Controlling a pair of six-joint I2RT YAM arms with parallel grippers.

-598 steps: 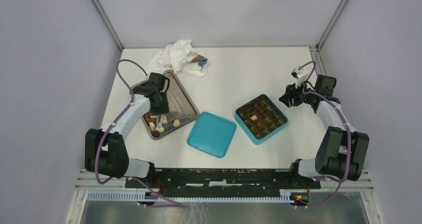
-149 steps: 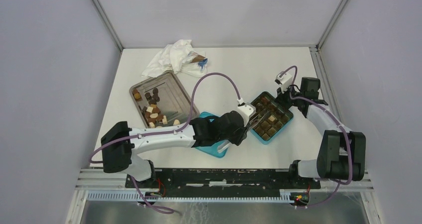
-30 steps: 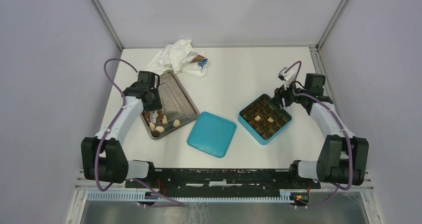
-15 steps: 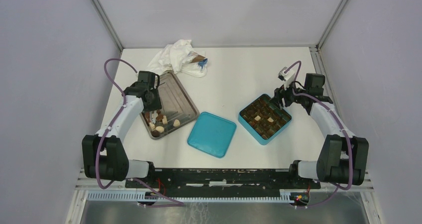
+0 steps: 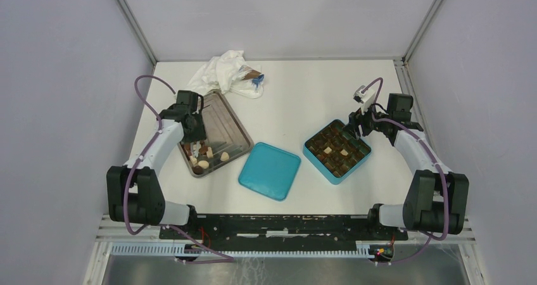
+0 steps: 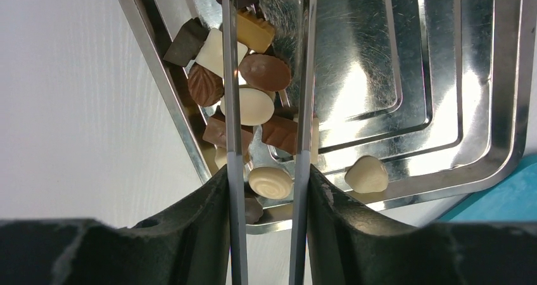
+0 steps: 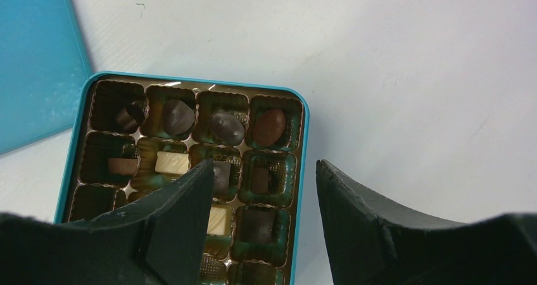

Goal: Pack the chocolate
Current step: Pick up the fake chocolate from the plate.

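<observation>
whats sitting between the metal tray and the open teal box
The teal lid, lying flat on the white table, sits between the tray and the box; the top view shows it.

1. A white surface (image 5: 304, 88) carries everything.
2. A ridged metal tray (image 5: 232, 125) sits at left, turned at an angle.
3. A teal lid (image 5: 270, 170) lies flat just beside the tray's near corner.
4. An open teal box (image 7: 304, 158) with a brown compartment insert stands right of the lid, apart from it.
5. A crumpled white wrapper (image 5: 218, 71) lies at the tray's far end.
</observation>
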